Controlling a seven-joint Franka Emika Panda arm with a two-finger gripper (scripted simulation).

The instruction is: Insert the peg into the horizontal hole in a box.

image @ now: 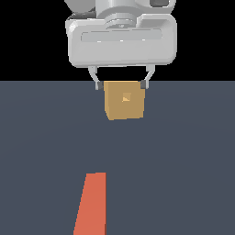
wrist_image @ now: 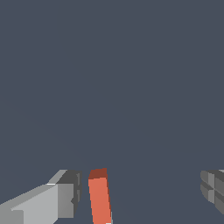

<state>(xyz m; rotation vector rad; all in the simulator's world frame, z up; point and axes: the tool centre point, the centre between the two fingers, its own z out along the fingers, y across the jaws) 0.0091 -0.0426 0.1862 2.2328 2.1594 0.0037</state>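
Note:
The peg (image: 92, 204) is a long orange-red bar lying flat on the dark floor near the exterior view's lower edge. The tan box (image: 125, 100) stands farther back, with its small square hole (image: 126, 97) in the middle of the face turned to the camera. My gripper (image: 121, 86) hangs high in the exterior view, open and empty, with a fingertip showing at each side of the box's top in the picture. In the wrist view the peg's end (wrist_image: 99, 199) shows far below the open gripper (wrist_image: 140, 192), close to one finger (wrist_image: 65, 192). The box is out of the wrist view.
The dark grey floor (image: 183, 160) runs under everything, with black background behind it. The gripper's large grey hand body (image: 121, 39) fills the top of the exterior view.

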